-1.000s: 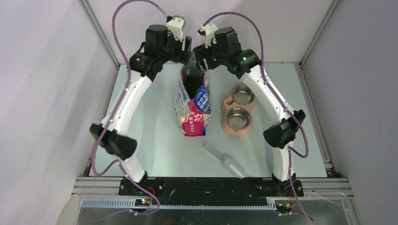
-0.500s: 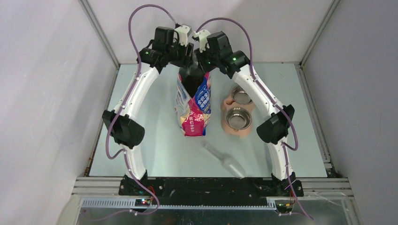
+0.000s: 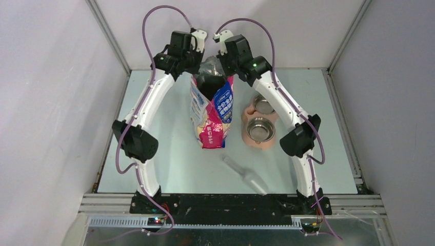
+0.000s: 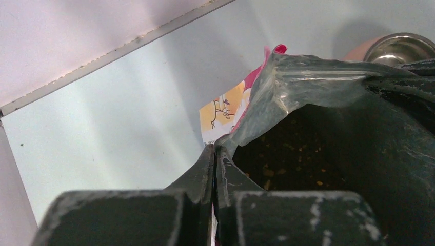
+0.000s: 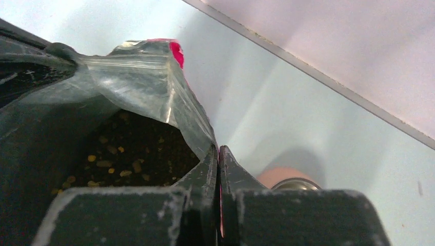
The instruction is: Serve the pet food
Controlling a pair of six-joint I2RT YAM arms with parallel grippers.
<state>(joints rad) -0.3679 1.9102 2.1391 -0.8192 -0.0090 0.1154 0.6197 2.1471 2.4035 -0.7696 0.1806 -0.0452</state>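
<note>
Top external view says early days: left gripper point(image 4: 214, 148) and right gripper point(image 5: 218, 149) each pinch a rim of the bag point(image 3: 213, 110), pet food point(image 5: 128, 154) sits inside it, bowls point(image 3: 260, 128) look empty, scoop point(image 3: 245, 175) untouched.

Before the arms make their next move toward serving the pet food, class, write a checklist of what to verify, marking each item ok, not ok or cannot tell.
1. The left gripper is shut on the bag rim: ok.
2. The right gripper is shut on the opposite rim: ok.
3. Bag mouth spread open: ok.
4. The pet food shows inside: ok.
5. The scoop in a gripper: not ok; it lies on the table, untouched.
6. Bowls clear: near bowl ok; far bowl ok, though the right arm overlaps its edge from above.
</note>
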